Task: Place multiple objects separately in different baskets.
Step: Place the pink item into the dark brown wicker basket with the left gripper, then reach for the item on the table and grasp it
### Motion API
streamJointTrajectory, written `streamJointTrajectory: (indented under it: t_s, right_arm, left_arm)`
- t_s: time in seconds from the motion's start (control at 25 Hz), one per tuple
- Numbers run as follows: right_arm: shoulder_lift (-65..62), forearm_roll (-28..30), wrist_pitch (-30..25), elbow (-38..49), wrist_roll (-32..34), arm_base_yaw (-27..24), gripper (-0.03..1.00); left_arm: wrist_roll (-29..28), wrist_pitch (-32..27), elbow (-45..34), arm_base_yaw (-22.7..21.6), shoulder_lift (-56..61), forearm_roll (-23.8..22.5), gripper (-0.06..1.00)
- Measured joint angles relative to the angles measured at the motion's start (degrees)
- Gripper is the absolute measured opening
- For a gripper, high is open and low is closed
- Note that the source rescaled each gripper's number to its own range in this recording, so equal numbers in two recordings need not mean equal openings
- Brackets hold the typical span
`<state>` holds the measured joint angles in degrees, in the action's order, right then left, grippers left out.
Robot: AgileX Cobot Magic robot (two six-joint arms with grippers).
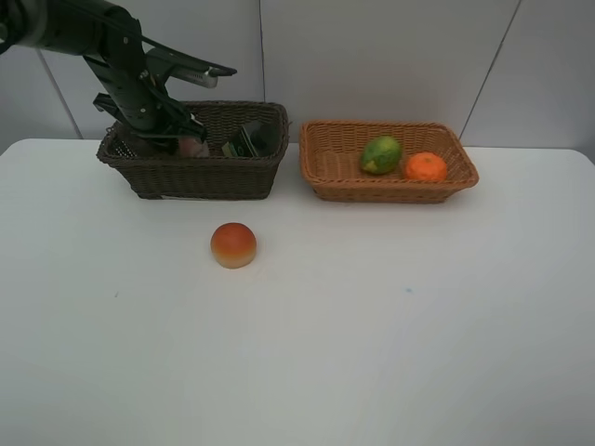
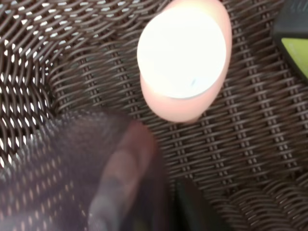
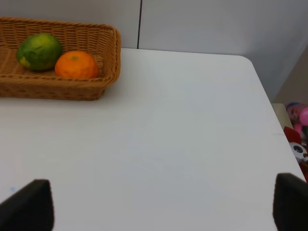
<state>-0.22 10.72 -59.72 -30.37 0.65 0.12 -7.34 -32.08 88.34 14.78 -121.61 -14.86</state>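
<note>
Reaching down into the dark brown basket [image 1: 195, 167], the left gripper [image 1: 153, 130] hangs over that basket's left end. Its wrist view looks straight onto the woven floor, where the translucent purple cup [image 2: 72, 168] fills the near part of the frame, blurred; whether the jaws are clamped on it or just parted from it I cannot tell. Just beside the cup stands the pink bottle [image 2: 183, 57], its white cap [image 2: 180, 50] facing the camera. The dark pump bottle [image 1: 244, 141] lies further toward the right end of the same basket, with a green label showing.

On the right of the white surface [image 1: 372, 325] sits the light orange-tan basket [image 1: 390, 172], near the dark one but apart from it. It holds the green lime-like fruit [image 1: 381, 155] and the orange [image 1: 425, 166], side by side and touching or nearly so.

Alone on the surface in front of the dark basket rests the red-orange peach [image 1: 233, 245], well clear of both baskets.

The right gripper [image 3: 163, 211] is out of the high view; its own camera shows the two fingertips [image 3: 29, 204] far apart with nothing between them, over bare surface near the tan basket's right end.
</note>
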Motion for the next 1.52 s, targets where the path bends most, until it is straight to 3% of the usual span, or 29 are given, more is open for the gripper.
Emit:
streamJointTrajectory:
  t_s: [0.12,0.2,0.28,0.32,0.76,1.16,1.52]
  right_arm:
    - [0.0,0.0,0.0,0.0,0.0,0.0,0.98]
    - [0.0,0.0,0.0,0.0,0.0,0.0,0.98]
    - [0.0,0.0,0.0,0.0,0.0,0.0,0.98]
    - [0.0,0.0,0.0,0.0,0.0,0.0,0.98]
    - [0.0,0.0,0.0,0.0,0.0,0.0,0.98]
    - [0.0,0.0,0.0,0.0,0.0,0.0,0.98]
    - [0.0,0.0,0.0,0.0,0.0,0.0,0.98]
  left_arm:
    - [0.0,0.3,0.0,-0.1,0.0,0.0,0.45]
    - [-0.4,0.3,0.0,-0.1,0.0,0.0,0.77]
    - [-0.9,0.3,0.0,-0.1,0.0,0.0,0.93]
    - [-1.0,0.3,0.0,-0.1,0.0,0.0,0.96]
    - [-1.1,-5.0,0.0,1.3,5.3,0.1,1.00]
    - [-0.6,-14.7,-0.1,9.8,11.3,5.0,1.00]
    - [-2.9,-12.5,-8.9,17.1,12.2,10.1,1.00]
